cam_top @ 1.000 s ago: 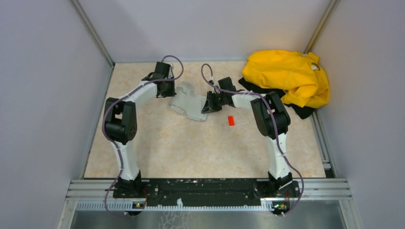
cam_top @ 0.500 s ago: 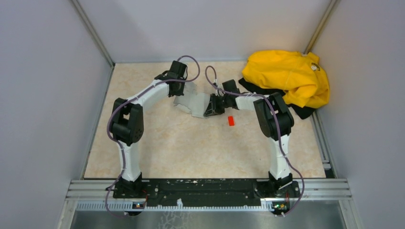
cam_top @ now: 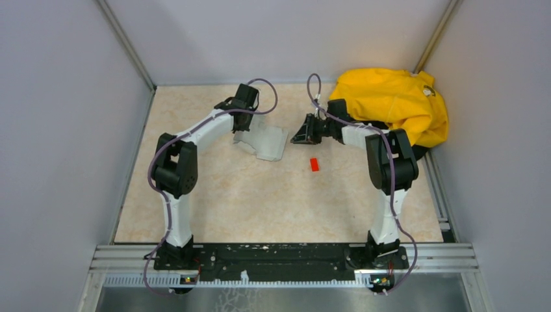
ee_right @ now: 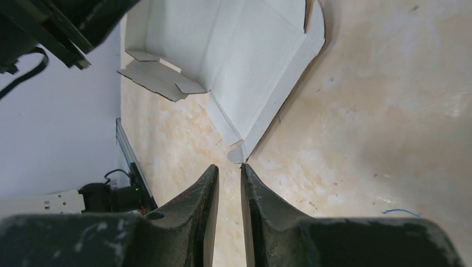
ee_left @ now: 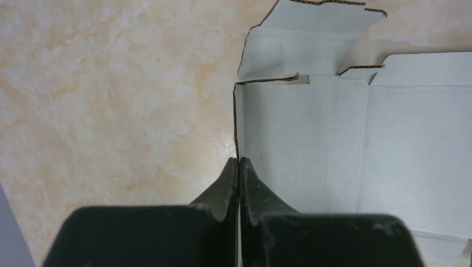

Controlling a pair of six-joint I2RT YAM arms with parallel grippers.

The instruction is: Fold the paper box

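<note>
The paper box (cam_top: 265, 140) is a pale grey-white die-cut sheet, partly folded, lying at the back middle of the table. My left gripper (cam_top: 246, 123) is at its far left edge. In the left wrist view the gripper (ee_left: 238, 162) is shut on a thin upright side wall of the box (ee_left: 345, 139). My right gripper (cam_top: 301, 136) is to the right of the box and apart from it. In the right wrist view the gripper (ee_right: 229, 167) stands a narrow gap apart and empty, with a corner of the box (ee_right: 245, 55) just ahead of the tips.
A small red block (cam_top: 314, 164) lies on the table to the right of the box. A yellow garment (cam_top: 393, 104) is heaped in the back right corner behind the right arm. Grey walls close in the table on the left, back and right.
My right gripper has let go of the box's right edge and drawn back to the right. My left gripper has moved right with the box's left edge in it.
</note>
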